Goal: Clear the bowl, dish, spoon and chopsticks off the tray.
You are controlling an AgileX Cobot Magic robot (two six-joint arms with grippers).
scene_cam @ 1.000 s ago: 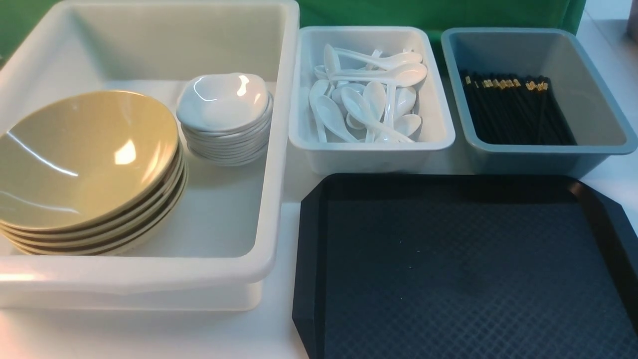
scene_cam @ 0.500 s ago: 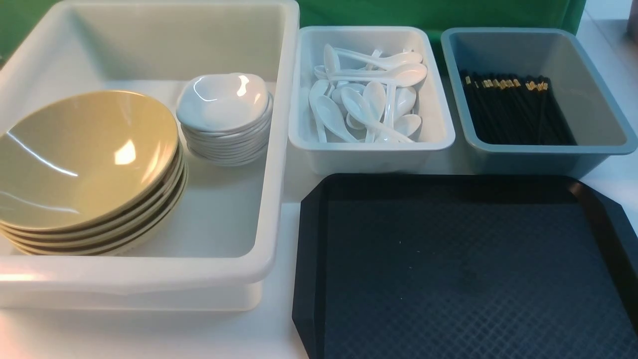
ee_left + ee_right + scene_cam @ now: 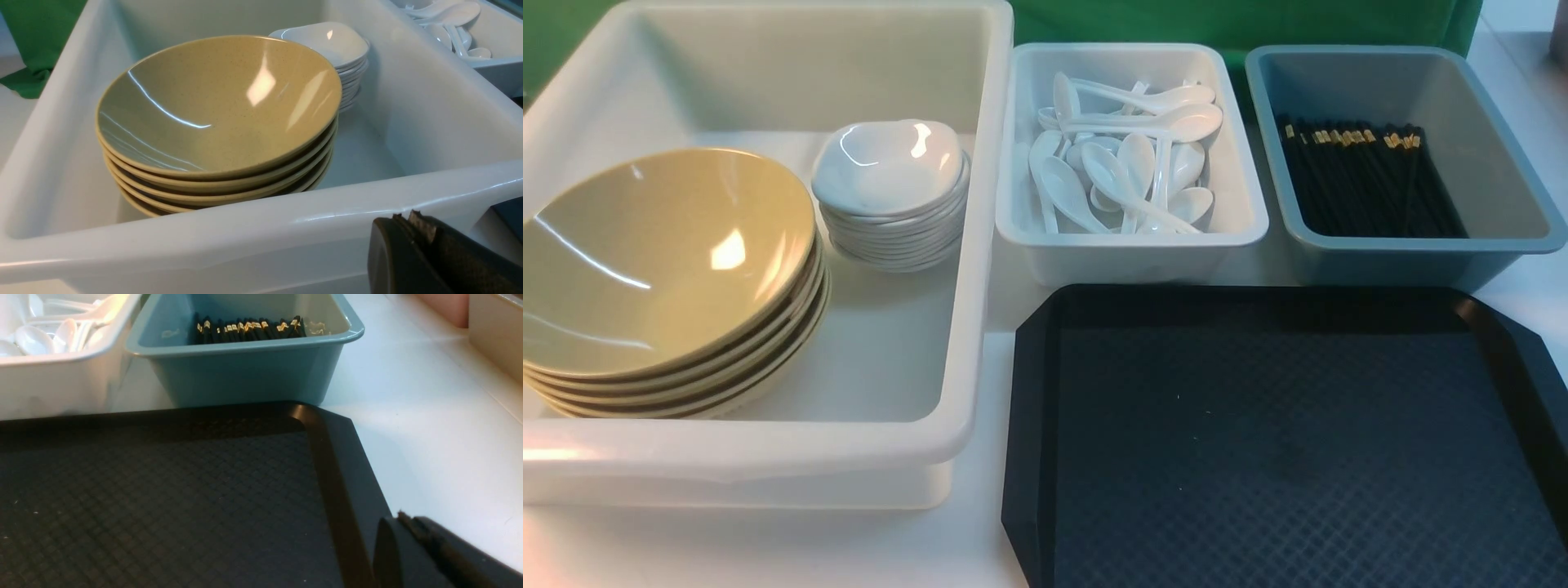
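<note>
Both the left gripper [image 3: 412,228] and right gripper [image 3: 408,531] were closed on nothing beside the bare black tray [image 3: 1029,392].

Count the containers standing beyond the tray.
2: the small white tub of spoons and the blue-grey bin of chopsticks.

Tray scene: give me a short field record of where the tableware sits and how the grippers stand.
tray: nothing on it
bowls: stacked in large white tub
dishes: stacked beside the bowls, same tub
spoons: piled in small white tub
chopsticks: in blue-grey bin
left gripper: shut, holds nothing, outside the large tub
right gripper: shut, holds nothing, at tray's edge
</note>
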